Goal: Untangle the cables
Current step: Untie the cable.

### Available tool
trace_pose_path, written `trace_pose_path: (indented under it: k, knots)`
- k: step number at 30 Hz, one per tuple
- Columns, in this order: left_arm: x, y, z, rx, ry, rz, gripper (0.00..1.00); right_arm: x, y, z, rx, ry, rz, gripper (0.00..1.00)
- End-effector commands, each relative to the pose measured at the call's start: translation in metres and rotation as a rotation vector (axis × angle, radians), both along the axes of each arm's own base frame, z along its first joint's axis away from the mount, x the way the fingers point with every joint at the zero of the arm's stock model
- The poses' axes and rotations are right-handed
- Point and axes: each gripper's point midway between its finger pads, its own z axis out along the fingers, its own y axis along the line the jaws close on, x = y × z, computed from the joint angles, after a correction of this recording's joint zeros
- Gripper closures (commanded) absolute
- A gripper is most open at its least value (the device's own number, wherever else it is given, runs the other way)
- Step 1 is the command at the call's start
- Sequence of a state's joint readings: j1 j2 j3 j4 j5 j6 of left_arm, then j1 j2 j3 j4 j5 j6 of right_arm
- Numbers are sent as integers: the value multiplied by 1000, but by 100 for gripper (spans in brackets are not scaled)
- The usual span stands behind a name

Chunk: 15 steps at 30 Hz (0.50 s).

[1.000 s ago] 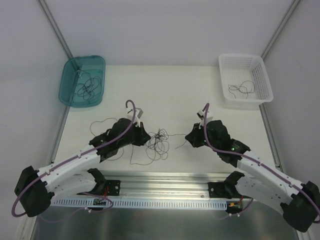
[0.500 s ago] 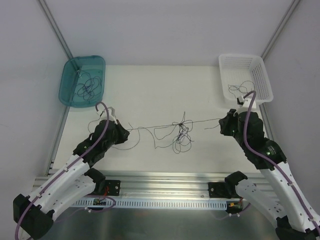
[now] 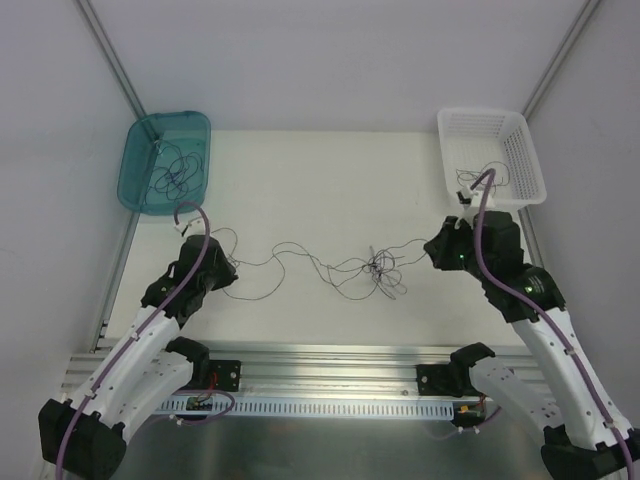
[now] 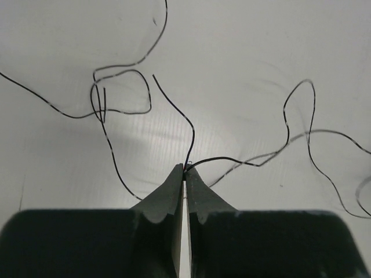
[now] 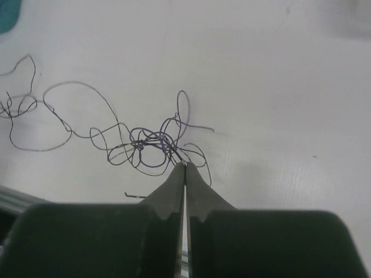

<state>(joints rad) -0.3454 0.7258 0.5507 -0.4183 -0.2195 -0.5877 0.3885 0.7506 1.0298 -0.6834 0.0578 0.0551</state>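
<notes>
Cables (image 3: 380, 266) are stretching across the frame's middle on the bench (image 3: 330, 180), drawn wider than a second ago. Left hand (image 3: 228, 268) and right hand (image 3: 432, 250) are each pinching a strand, but a knot is remaining.

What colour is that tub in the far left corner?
The tub is see-through teal, clearest in the top external view.

A see-through teal tub (image 3: 170, 118) is sitting at the far left corner of the white table (image 3: 320, 180), and a white perforated basket (image 3: 480, 113) is sitting at the far right corner, well apart from it. A silvery slotted rail (image 3: 330, 365) is running along the near edge, and two grey metal posts (image 3: 110, 55) are slanting up behind the containers against pale walls
</notes>
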Motion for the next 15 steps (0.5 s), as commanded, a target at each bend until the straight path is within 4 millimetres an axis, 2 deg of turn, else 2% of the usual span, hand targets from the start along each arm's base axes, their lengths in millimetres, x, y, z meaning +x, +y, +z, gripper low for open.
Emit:
trace_pose_path:
  k: [1, 2, 3, 4, 5, 7, 8, 9, 10, 12, 13, 14, 15]
  knots:
    - [-20, -14, -25, -48, 105, -83, 98, -16, 48, -52, 94, 183, 208, 99]
    - [-22, -14, -26, -54, 106, -78, 95, -20, 49, -72, 86, 234, 200, 99]
    - [-24, -12, -29, -53, 99, -68, 90, -22, 52, -82, 78, 259, 211, 99]
    - [-25, -11, -29, -56, 93, -67, 79, -24, 56, -93, 74, 298, 224, 99]
    - [-25, -12, -28, -63, 90, -67, 58, -28, 58, -105, 67, 333, 236, 99]
    - [-27, -22, -20, -107, 71, -118, 51, -34, 64, -114, 43, 364, 264, 99]
    - [-27, -29, -15, -125, 63, -152, 46, -36, 66, -119, 31, 377, 272, 96]
    - [-26, -36, -6, -148, 45, -195, 36, -41, 71, -121, 16, 385, 295, 94]
    - [-29, -53, 3, -205, 38, -281, 30, -42, 71, -123, 2, 387, 297, 94]
    - [-32, -74, 16, -254, 31, -381, 20, -47, 77, -129, -14, 408, 310, 94]
    - [-32, -86, 25, -287, 12, -438, 13, -50, 79, -131, -20, 415, 320, 94]
    - [-37, -98, 29, -315, 18, -489, 10, -52, 82, -133, -21, 421, 331, 93]
    - [-44, -115, 32, -318, 33, -559, 7, -56, 86, -139, -29, 441, 344, 86]
